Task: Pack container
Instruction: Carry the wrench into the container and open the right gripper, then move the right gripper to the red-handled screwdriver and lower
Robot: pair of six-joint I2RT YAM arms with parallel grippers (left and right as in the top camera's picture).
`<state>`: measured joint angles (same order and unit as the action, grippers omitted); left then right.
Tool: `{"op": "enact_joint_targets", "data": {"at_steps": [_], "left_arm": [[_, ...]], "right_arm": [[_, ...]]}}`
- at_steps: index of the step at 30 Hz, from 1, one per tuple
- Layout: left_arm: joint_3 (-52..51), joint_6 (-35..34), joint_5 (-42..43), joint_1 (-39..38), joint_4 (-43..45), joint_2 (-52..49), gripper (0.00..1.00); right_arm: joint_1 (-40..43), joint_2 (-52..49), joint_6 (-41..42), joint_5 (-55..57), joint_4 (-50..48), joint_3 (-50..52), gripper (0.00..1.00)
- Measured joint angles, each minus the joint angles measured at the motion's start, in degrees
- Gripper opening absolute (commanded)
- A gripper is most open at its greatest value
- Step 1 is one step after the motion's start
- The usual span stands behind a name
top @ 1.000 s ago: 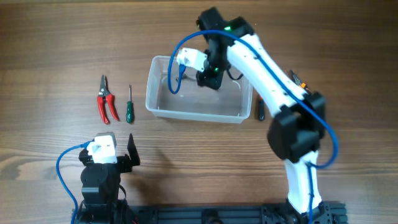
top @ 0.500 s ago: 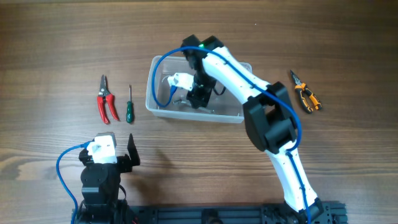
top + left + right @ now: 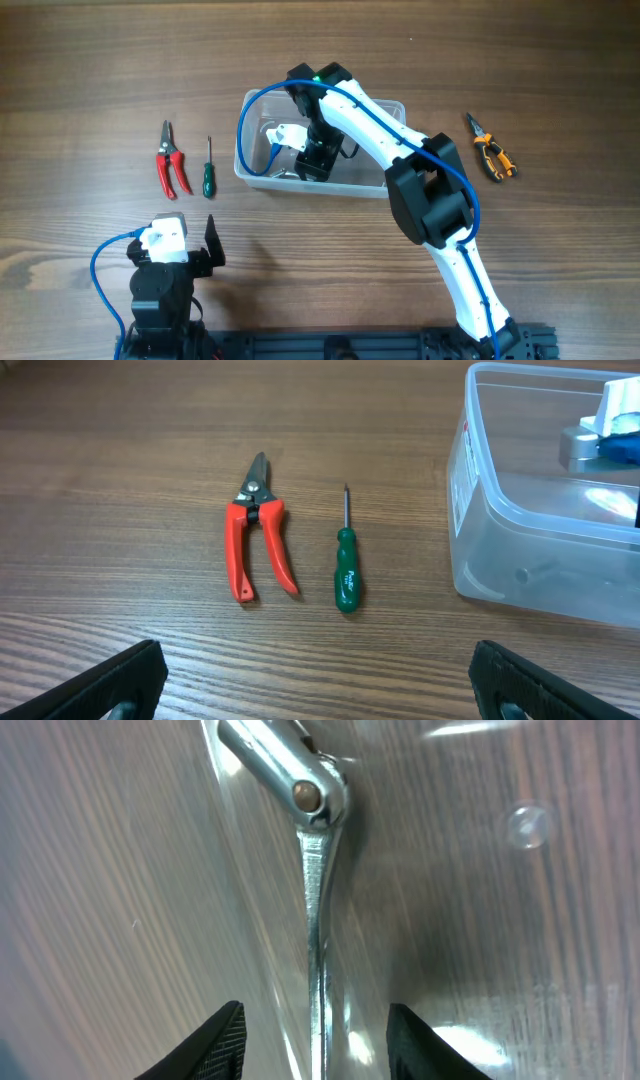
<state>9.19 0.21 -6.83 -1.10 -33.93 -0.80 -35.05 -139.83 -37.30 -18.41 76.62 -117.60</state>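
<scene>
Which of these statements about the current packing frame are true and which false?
1. The right gripper is down inside the container. True.
2. The green screwdriver lies inside the container. False: it lies on the table outside it, beside the red-handled cutters.
3. The left gripper is shut on the red-handled cutters. False: it is open, holds nothing and is apart from both tools.
4. The orange-handled pliers lie on the table outside the container, on the side opposite the screwdriver. True.
5. A slim metal tool lies between the right gripper's spread fingers. True.
</scene>
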Motion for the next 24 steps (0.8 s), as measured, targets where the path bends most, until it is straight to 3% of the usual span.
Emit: {"op": "enact_joint_targets", "data": {"at_steps": [4,12,15,17,18,24], "left_arm": [[0.0,0.0,0.0,0.0,0.0,0.0,1.0],[0.0,0.0,0.0,0.0,0.0,0.0,1.0],[0.0,0.0,0.0,0.0,0.0,0.0,1.0],[0.0,0.0,0.0,0.0,0.0,0.0,1.0],[0.0,0.0,0.0,0.0,0.0,0.0,1.0],[0.0,0.0,0.0,0.0,0.0,0.0,1.0]], "right_arm": [[0.2,0.1,3.7,0.0,0.1,-3.0,0.48],[7.2,10.2,20.6,3.5,0.3,-11.3,0.47],[13.0,15.5,24.3,4.1,0.4,-11.6,0.4],[17.4,18.4,26.3,4.6,0.5,-11.7,0.17],[19.1,19.4,27.0,4.8,0.7,-11.7,0.13],[25.7,20.5,28.1,5.8,2.9,-11.7,0.18]]}}
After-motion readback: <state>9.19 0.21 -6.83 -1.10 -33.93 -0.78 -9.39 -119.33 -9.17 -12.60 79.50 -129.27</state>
